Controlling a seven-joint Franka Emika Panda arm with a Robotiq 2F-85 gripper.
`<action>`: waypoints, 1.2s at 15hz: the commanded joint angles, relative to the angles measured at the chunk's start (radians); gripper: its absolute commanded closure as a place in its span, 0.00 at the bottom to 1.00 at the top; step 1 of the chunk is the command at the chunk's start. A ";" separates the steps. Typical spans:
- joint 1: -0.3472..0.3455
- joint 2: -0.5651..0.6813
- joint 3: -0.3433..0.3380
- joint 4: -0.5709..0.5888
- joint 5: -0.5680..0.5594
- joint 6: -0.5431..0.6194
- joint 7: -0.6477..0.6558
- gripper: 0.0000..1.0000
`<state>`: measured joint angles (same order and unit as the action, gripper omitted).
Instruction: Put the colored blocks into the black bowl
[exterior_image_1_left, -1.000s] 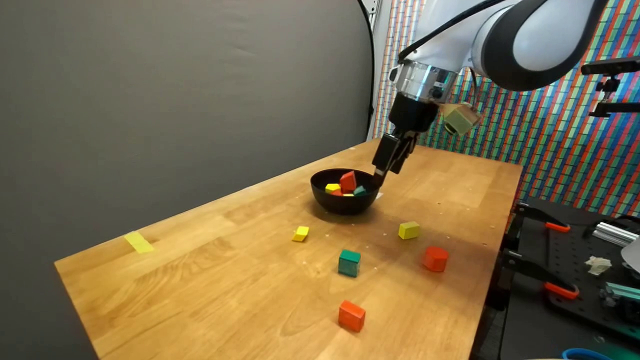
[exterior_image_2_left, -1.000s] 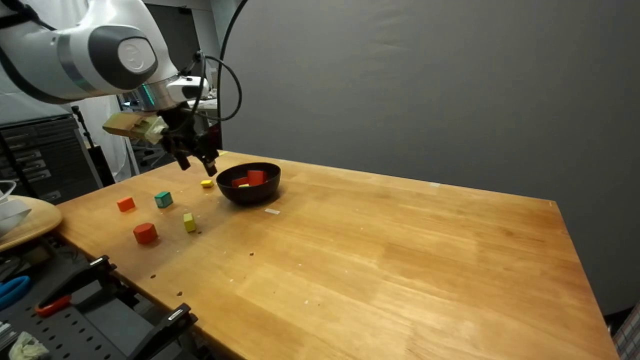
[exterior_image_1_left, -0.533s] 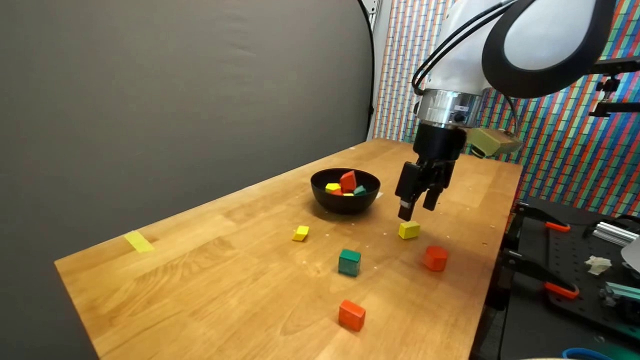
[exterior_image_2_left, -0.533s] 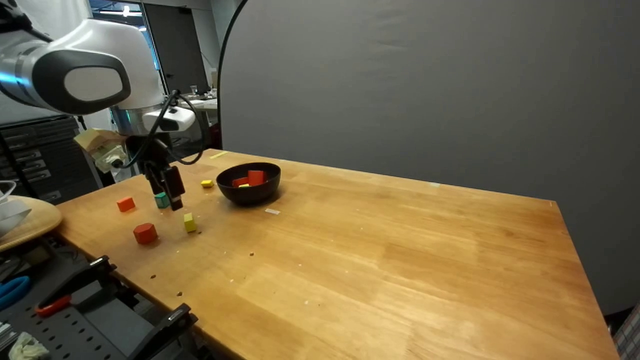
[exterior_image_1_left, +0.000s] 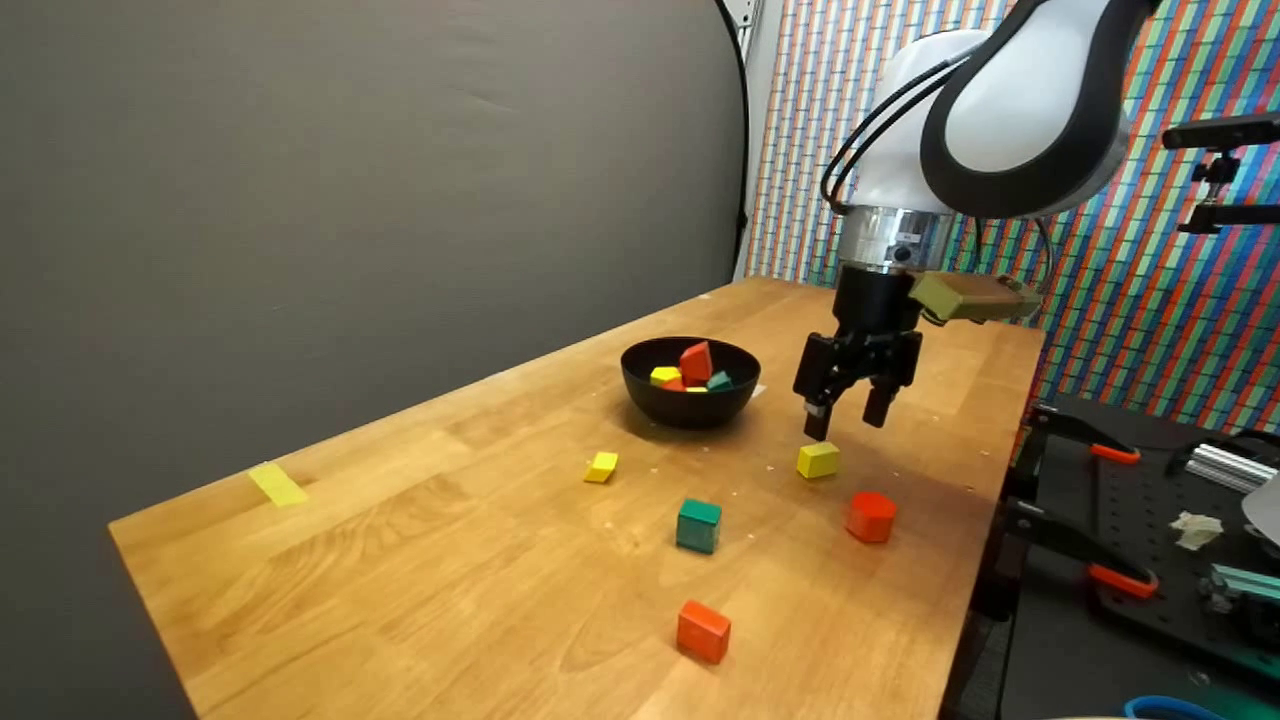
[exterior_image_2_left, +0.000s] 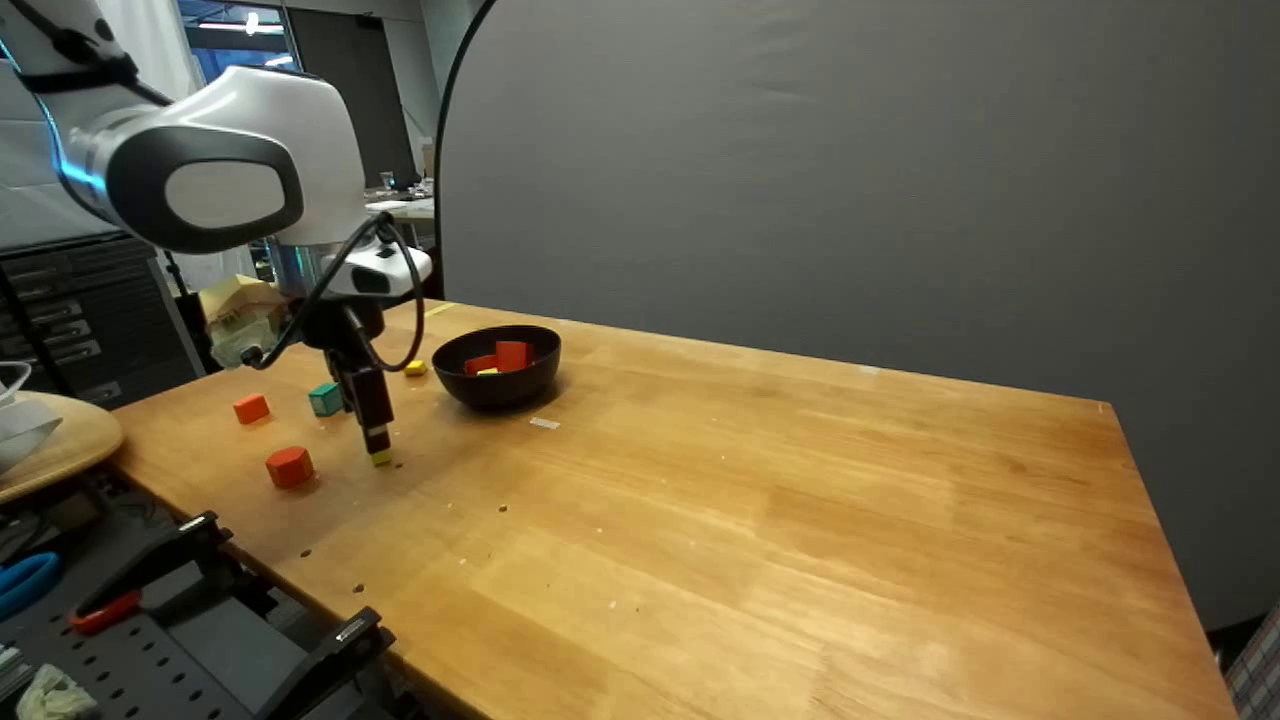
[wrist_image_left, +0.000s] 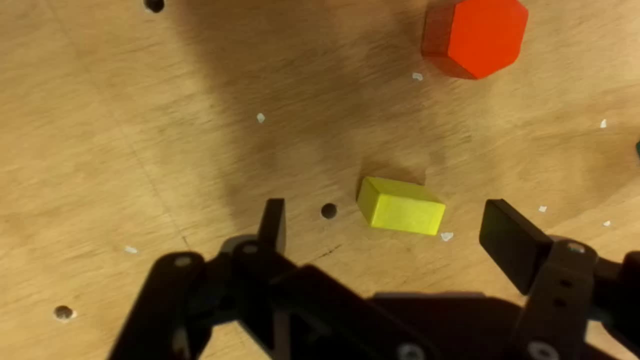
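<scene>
Colored blocks (exterior_image_1_left: 699, 526), flat-sided: red, orange, yellow, green.

Wrist view close, facing down; both exterior views farther, sharing bowl (exterior_image_1_left: 690, 408).

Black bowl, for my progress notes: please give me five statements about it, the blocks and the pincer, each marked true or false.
1. The black bowl holds a red block. True.
2. Every block is in the bowl. False: the red hexagonal block lies on the table.
3. A green block sits on the table, outside the bowl. True.
4. A block is gripped. False: the pincer is open.
5. The wrist view shows a yellow block. True.
</scene>
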<state>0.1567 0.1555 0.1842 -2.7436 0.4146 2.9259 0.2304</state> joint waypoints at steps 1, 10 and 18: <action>-0.056 0.087 0.052 0.071 0.088 -0.001 -0.046 0.00; 0.015 0.202 -0.062 0.138 -0.064 -0.014 0.094 0.51; 0.196 -0.007 -0.258 0.045 -0.387 -0.017 0.315 0.81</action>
<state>0.2648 0.2799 0.0284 -2.6231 0.1679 2.8805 0.4335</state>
